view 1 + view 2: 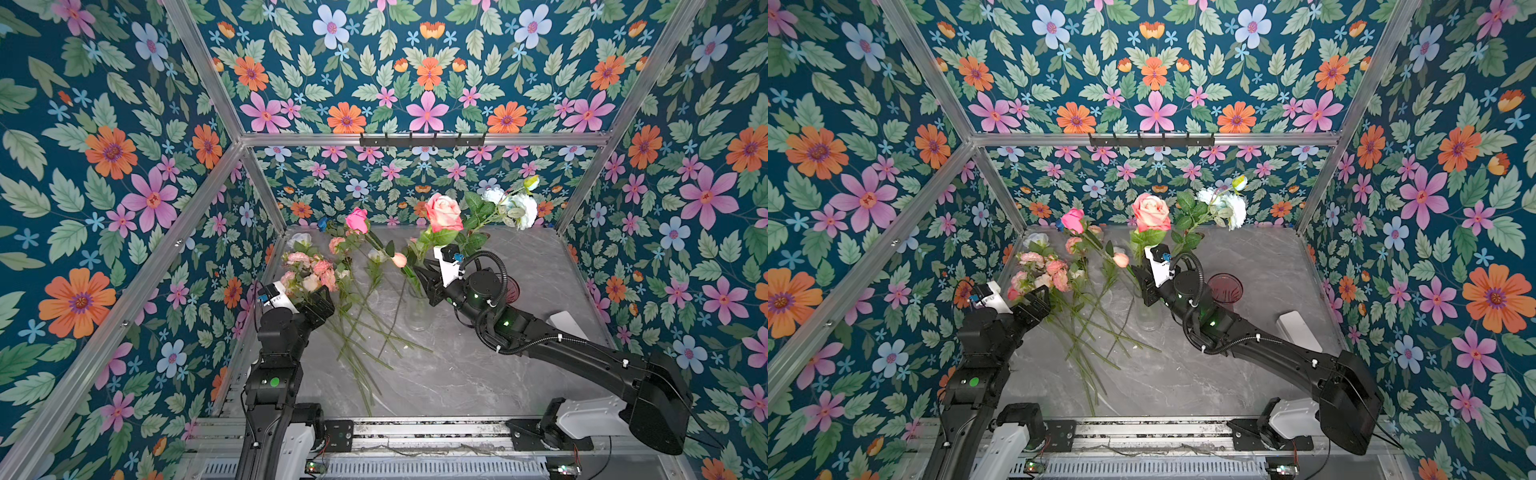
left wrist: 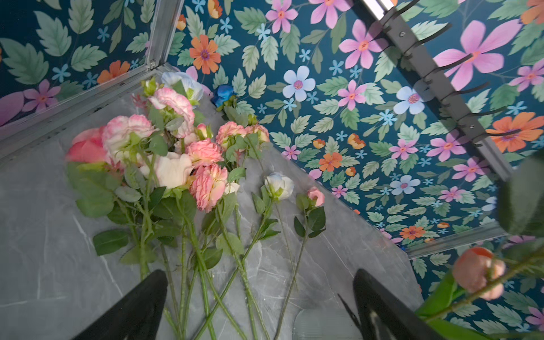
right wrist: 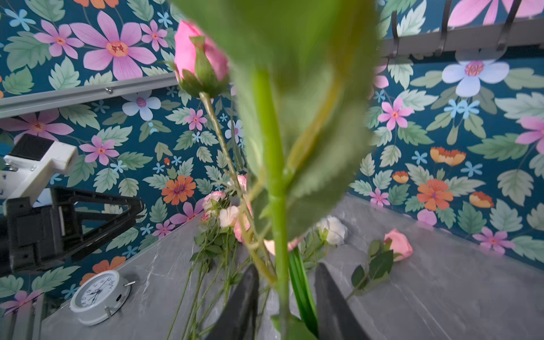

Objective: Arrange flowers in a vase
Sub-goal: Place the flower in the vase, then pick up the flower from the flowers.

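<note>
Flowers (image 1: 309, 270) are lying loose in a pile on the grey marbled table (image 1: 478, 374), toward 10 o'clock from its middle in both top views, with blooms pointing to 12 o'clock and green stems fanning down toward 6 o'clock. A deep blue flower (image 2: 223, 94) is lying at the far edge against the wall. A clear glass vase (image 1: 417, 313) is standing upright near the table's middle and holding several stems: a peach-pink rose (image 1: 444, 212) rising straight up, a hot pink rosebud (image 1: 357, 220) leaning toward 10 o'clock, and white blooms (image 1: 519, 205) leaning toward 2 o'clock. The right hand (image 3: 284, 294) is reaching in from 4 o'clock to just above the vase mouth. It is released, its fingers standing apart on either side of a thick green stem (image 3: 276, 176) with a gap showing on each side. The left hand (image 2: 259, 309) is hovering over the pile's stems, spread wide and grasping nothing. A dark red cup (image 1: 1225, 288) is standing at 3 o'clock of the vase, behind the right arm, and a white alarm clock (image 3: 98, 297) is resting on the table near the left hand
</note>
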Available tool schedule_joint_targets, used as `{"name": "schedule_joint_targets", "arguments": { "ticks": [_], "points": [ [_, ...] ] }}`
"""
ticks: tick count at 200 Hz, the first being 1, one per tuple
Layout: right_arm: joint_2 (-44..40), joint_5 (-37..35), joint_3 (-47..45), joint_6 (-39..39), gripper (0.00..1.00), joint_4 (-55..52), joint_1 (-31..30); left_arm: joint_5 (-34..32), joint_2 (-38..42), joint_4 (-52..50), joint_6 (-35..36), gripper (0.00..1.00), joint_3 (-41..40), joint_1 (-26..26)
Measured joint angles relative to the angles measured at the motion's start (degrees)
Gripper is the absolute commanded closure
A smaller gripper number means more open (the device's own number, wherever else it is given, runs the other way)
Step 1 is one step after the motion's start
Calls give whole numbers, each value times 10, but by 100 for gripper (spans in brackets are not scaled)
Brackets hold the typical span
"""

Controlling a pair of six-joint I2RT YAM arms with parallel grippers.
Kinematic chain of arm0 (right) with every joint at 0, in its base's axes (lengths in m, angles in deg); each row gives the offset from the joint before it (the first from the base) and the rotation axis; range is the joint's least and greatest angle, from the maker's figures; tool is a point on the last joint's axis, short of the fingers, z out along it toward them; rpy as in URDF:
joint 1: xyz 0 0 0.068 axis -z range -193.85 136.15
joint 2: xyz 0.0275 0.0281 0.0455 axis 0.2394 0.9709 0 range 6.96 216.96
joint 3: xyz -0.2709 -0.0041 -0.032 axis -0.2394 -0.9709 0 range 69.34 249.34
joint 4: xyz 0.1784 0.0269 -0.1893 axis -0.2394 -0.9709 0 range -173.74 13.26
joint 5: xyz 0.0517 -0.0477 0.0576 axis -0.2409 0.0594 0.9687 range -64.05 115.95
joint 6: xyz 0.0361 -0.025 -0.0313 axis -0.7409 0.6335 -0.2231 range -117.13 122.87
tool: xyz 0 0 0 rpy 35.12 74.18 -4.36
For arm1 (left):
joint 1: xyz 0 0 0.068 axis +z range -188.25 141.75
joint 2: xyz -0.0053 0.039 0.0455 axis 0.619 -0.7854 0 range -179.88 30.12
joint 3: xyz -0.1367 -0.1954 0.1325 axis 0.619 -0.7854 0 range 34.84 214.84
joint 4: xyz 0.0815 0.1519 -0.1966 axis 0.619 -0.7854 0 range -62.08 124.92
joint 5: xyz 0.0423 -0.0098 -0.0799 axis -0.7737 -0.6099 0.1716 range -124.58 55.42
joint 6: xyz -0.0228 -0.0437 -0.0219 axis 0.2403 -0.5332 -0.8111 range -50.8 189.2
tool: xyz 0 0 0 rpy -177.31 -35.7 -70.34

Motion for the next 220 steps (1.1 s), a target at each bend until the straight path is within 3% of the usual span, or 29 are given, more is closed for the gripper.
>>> {"name": "schedule_joint_targets", "arguments": {
  "ticks": [22,42,85,115,154,195,220],
  "points": [
    [-23,-2,-23,-17,37,-13,0,-19,-29,-24,-2,1,12,0],
    [-50,-9,-43,-35,35,-21,-6,-35,-69,-44,-3,9,17,1],
    [-112,-13,-66,-75,42,-63,-14,-30,-167,-30,-2,45,-1,49],
    [-157,-13,-74,-89,42,-92,-14,6,-241,16,-9,39,-23,97],
    [-193,-16,-77,-88,42,-112,-14,43,-300,86,-32,38,-61,103],
    [-210,-27,-85,-84,42,-116,-14,43,-344,138,-47,61,-80,104],
    [-220,-33,-91,-81,42,-120,-14,38,-363,148,-47,67,-84,104]
  ]
}}
